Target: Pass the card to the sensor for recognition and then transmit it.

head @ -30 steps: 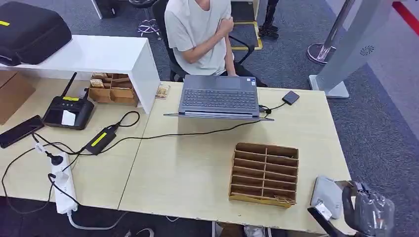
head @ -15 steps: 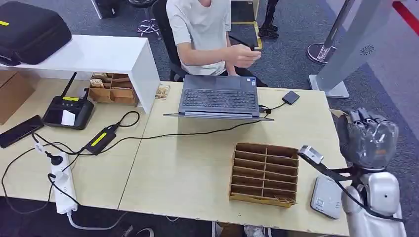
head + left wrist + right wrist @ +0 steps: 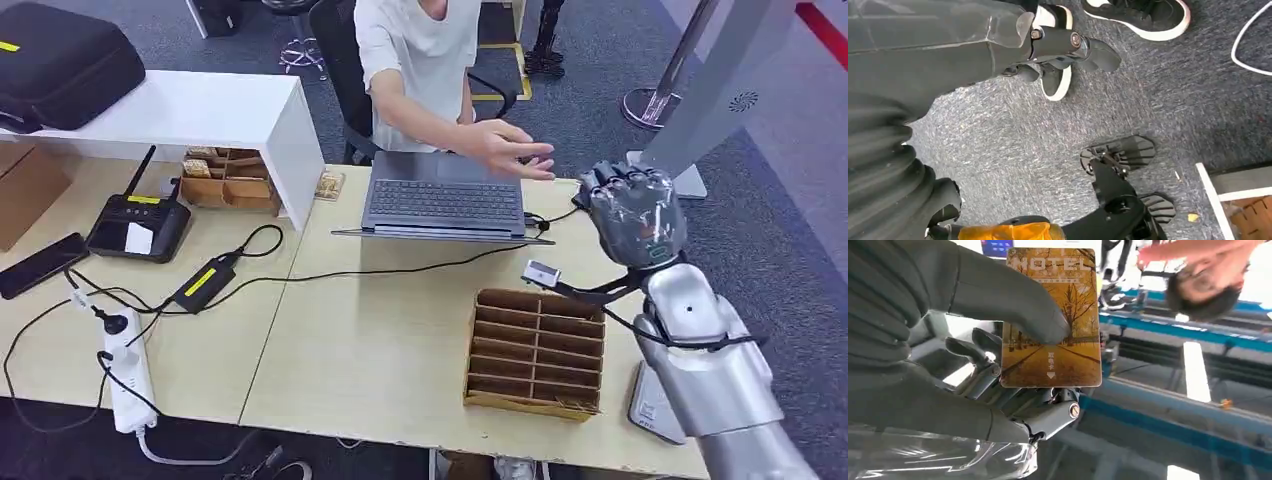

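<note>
pinched the card (image 3: 1050, 320) between the thick thumb and the darker fingers (image 3: 973, 350) of the right hand (image 3: 632, 212), thumb pressed flat on the printed face near its middle, card lifted clear of the table (image 3: 380, 350). looked thin, light and stiff, with a glossy face likely to slide under a smooth pad; probably bent a little if squeezed hard, hardly fragile otherwise. judged the hold fair: gripped on one long side, leaving the far edge and both short ends free for another to take. seemed best taken by that free edge, flat between thumb and finger. held raised beyond the wooden slotted box (image 3: 536, 350), close to the person's outstretched hand (image 3: 515, 155) above the laptop (image 3: 445, 195). lay near the table's front edge, a pale grey device (image 3: 655, 400), likely the sensor. hung low over the carpet, the left hand (image 3: 1063, 47), fingers open and holding nothing.
</note>
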